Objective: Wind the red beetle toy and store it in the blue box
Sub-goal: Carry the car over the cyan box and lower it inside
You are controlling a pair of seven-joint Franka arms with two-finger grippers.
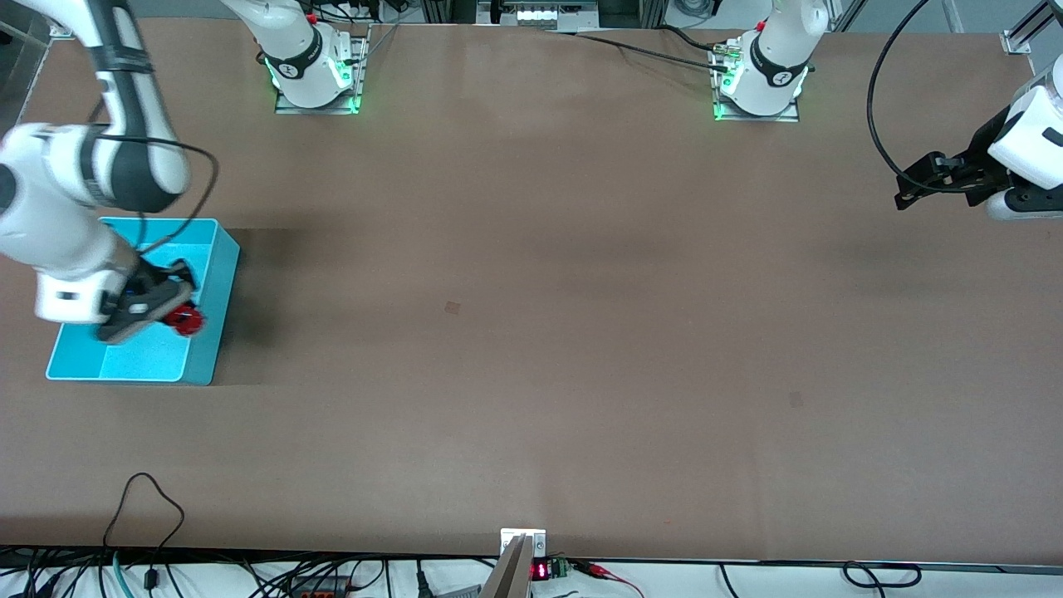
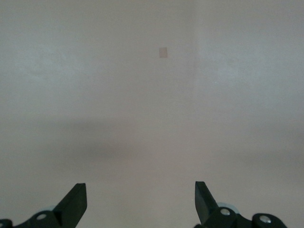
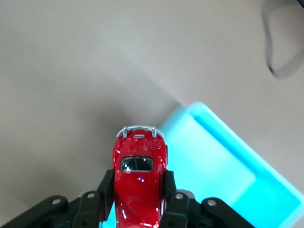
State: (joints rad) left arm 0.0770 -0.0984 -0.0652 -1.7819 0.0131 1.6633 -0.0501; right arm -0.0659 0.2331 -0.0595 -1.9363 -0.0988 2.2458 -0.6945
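Most of the table (image 1: 531, 332) lies bare and passable. At about nine o'clock the blue box (image 1: 217, 274) blocks the way, its opening filled by the right hand (image 1: 170, 303) clamping the red beetle toy (image 1: 184, 319). At three o'clock, the left hand (image 1: 913, 184) hangs spread, waiting.

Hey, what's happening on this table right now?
The right gripper is shut on the red beetle toy and holds it over the blue box, which sits at the right arm's end of the table. The toy is not yet set down inside. The left gripper waits with its fingers open above bare table at the left arm's end, holding nothing.
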